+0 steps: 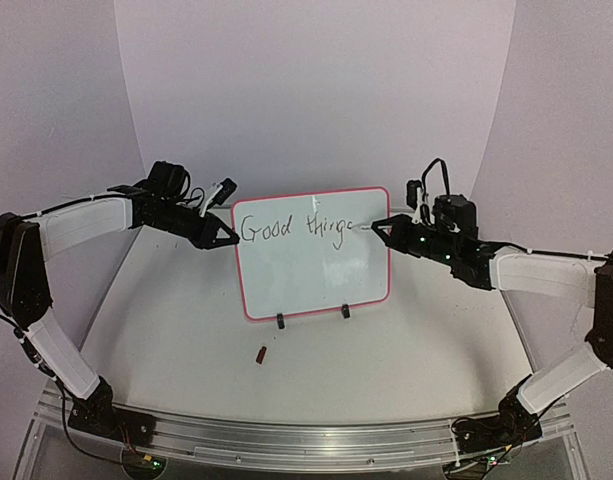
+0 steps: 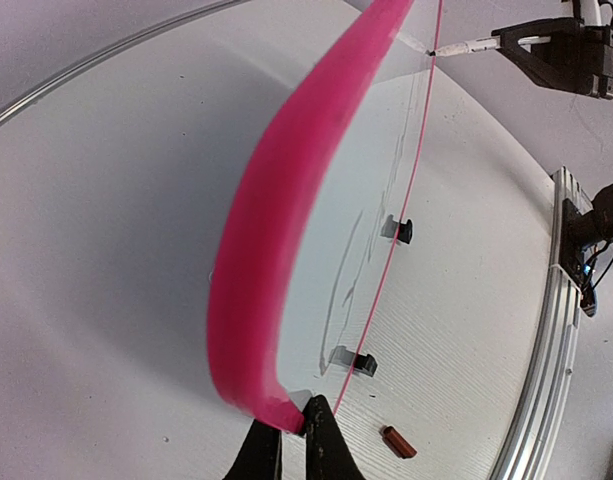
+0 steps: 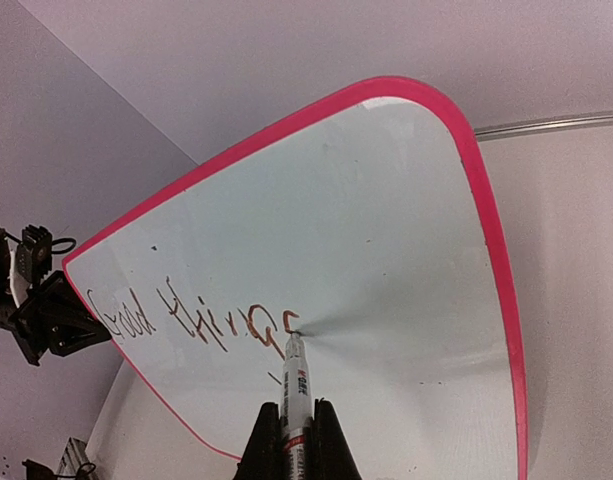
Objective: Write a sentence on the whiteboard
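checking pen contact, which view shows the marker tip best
Right wrist view: the marker runs from the right claw to its tip on the whiteboard, close up. Top view shows it tiny; left wrist view, far off.

whiteboard (image 2: 256, 250) top cut off, sentence (image 2: 336, 305) edge-on, unreadable, small red object (image 1: 260, 353) unidentifiable

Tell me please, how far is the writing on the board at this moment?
Done: the writing reads "Good" and most of "things", near the top of the whiteboard. In hand: the right jaws are shut on a marker, its tip on the last letter; the left jaws are shut on the whiteboard's left edge. Left: probably the rest of the sentence; the area below is blank.
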{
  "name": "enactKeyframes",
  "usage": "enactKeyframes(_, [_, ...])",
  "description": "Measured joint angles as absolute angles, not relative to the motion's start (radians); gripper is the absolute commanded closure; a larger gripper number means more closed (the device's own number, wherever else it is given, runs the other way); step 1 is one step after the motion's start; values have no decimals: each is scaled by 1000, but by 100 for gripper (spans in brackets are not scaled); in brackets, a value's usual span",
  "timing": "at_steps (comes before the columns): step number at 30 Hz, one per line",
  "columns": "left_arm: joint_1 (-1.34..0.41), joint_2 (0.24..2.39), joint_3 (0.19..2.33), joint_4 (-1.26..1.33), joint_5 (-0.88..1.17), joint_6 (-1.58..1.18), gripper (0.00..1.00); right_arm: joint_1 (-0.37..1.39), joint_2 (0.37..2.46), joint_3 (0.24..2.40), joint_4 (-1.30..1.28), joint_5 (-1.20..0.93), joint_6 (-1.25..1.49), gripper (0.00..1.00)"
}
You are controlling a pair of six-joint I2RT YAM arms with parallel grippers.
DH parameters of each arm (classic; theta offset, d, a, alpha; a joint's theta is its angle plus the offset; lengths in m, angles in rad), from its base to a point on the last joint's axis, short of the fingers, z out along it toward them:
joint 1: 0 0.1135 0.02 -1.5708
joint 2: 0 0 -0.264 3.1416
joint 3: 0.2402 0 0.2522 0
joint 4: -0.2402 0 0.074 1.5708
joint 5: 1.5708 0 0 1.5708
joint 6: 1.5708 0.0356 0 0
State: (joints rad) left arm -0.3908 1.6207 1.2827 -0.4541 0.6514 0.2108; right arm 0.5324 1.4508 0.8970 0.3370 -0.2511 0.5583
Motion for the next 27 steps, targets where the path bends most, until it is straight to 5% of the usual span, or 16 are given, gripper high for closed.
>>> enactKeyframes(27, [-391, 1623, 1283, -454, 652, 211, 100, 532, 1432, 880, 282, -239, 558, 100])
